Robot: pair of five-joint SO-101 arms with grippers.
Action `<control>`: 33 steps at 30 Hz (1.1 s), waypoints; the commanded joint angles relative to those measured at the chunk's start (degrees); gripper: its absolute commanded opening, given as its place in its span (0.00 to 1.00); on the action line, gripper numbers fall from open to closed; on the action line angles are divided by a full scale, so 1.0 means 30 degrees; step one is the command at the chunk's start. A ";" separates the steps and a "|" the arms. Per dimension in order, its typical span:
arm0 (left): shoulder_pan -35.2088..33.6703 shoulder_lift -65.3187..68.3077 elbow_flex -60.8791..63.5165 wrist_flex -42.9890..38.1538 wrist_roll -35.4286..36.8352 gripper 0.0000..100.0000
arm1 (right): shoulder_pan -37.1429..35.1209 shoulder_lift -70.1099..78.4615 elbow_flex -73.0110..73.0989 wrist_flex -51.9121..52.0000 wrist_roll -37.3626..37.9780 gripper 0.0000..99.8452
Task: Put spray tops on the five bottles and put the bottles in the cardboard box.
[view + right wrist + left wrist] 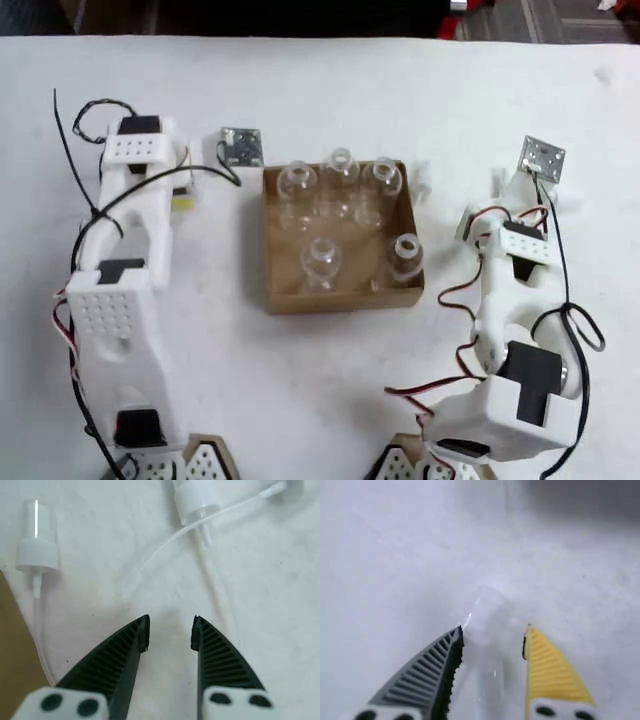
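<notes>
We judge the white plastic spray top [37,552] light and slippery — our open right pincer [170,632] should take its collar.

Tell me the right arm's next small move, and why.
Probably bring the right tool over the white plastic spray top with the clear cap and close on it. The tool stands open and empty above the white table, and the clear bottles in the brown cardboard box appear to lack tops.
</notes>
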 commanded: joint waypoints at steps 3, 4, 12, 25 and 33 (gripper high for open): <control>0.0249 0.0015 -0.0498 -0.0264 -0.0059 0.19 | 0.0132 -0.0073 -0.0879 -0.0425 0.0234 0.12; 0.0190 -0.0132 -0.0527 -0.0117 -0.0029 0.19 | 0.0132 -0.0073 -0.0879 -0.0425 0.0234 0.12; 0.0249 -0.0220 -0.1905 0.2374 -0.0088 0.16 | 0.0132 0.0015 -0.1084 -0.0396 0.0234 0.12; 0.0308 -0.0015 -0.3458 0.3634 -0.1172 0.24 | 0.0132 0.0015 -0.1114 -0.0337 0.0264 0.12; 0.0513 0.0806 -0.3487 0.1524 -0.1143 0.24 | 0.0132 0.0015 -0.1114 -0.0366 0.0264 0.12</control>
